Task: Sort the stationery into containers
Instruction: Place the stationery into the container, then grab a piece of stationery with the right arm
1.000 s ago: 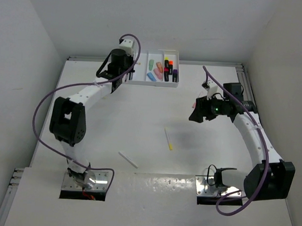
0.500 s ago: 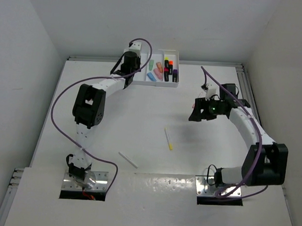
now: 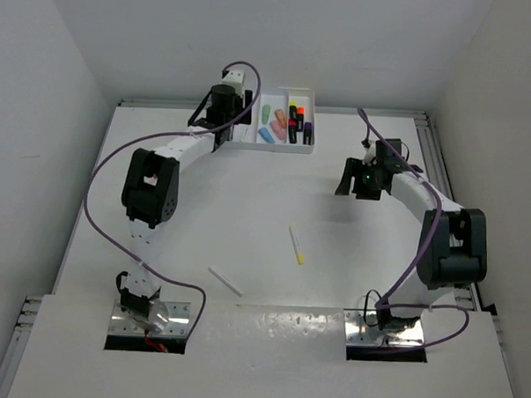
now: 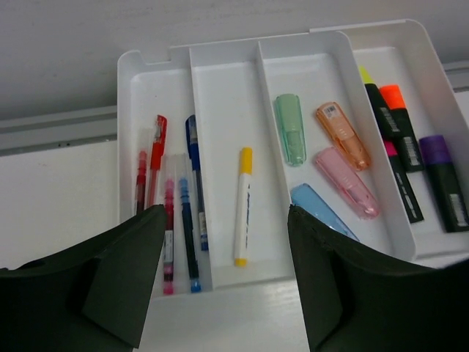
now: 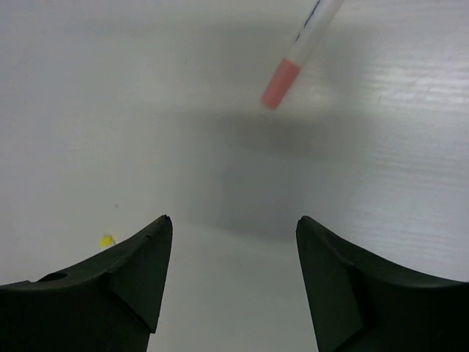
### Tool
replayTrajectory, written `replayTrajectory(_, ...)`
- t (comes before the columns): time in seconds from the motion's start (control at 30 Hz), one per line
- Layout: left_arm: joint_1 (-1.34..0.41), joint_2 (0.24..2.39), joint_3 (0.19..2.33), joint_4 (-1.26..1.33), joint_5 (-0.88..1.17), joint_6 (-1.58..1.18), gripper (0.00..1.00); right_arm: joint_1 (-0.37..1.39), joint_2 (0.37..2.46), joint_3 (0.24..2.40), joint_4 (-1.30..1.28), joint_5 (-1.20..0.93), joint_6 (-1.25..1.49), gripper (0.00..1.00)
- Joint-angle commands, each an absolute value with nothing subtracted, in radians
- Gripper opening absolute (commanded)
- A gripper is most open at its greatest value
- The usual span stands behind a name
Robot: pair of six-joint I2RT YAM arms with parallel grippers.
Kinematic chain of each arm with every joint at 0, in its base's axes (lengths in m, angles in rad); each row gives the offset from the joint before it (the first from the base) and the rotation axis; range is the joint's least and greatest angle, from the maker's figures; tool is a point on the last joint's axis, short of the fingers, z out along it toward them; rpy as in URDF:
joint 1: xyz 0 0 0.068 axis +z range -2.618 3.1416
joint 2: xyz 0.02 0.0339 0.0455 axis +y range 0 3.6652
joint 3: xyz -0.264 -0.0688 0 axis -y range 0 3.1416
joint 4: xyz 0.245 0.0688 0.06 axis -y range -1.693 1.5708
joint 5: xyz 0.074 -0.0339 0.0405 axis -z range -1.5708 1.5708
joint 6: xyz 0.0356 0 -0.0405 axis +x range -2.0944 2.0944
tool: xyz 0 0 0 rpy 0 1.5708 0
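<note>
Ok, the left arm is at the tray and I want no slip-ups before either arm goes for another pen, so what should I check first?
1. Nothing held in the left gripper: ok, jaws apart above the tray.
2. The yellow-capped pen fully inside a compartment: ok, second from the left in the wrist view.
3. Nothing held in the right gripper: ok, jaws apart.
4. That gripper lined up on a pen: not ok; the pink-tipped pen lies ahead of its fingers, not between them.
5. The table free of stationery: not ok; a yellow-tipped pen and a white pen lie loose.
</note>
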State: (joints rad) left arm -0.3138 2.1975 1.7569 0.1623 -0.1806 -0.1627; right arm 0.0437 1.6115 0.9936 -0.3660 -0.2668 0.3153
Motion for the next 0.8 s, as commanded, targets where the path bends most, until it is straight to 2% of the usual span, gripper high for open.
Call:
replayTrajectory(0.0, -0.293, 1.975, 1.695, 0.138, -0.121, -0.173, 0.73, 0.074, 1.679, 1.118, -0.278, -0.111, 0.385, 0.67)
replayTrajectory(0.07, -0.291, 1.814, 1.587, 0.129, -0.094, -0.164, 0.73, 0.093, 1.748, 1.182, -0.293, -0.037, 0.388, 0.66)
replayTrajectory(0.37, -0.253, 1.527, 1.246, 0.040, -0.094, -0.176, 0.74, 0.127, 1.988, 1.400, -0.310, 0.129, 0.380, 0.60)
replayTrajectory(0.6, -0.209, 1.490, 1.246, -0.054, -0.041, -0.218, 0.74, 0.138, 2.097, 1.474, -0.322, 0.205, 0.336, 0.57)
replayTrajectory(0.77, -0.198, 1.503, 1.272, -0.077, -0.014, -0.238, 0.74, 0.141, 2.123, 1.480, -0.328, 0.230, 0.316, 0.45)
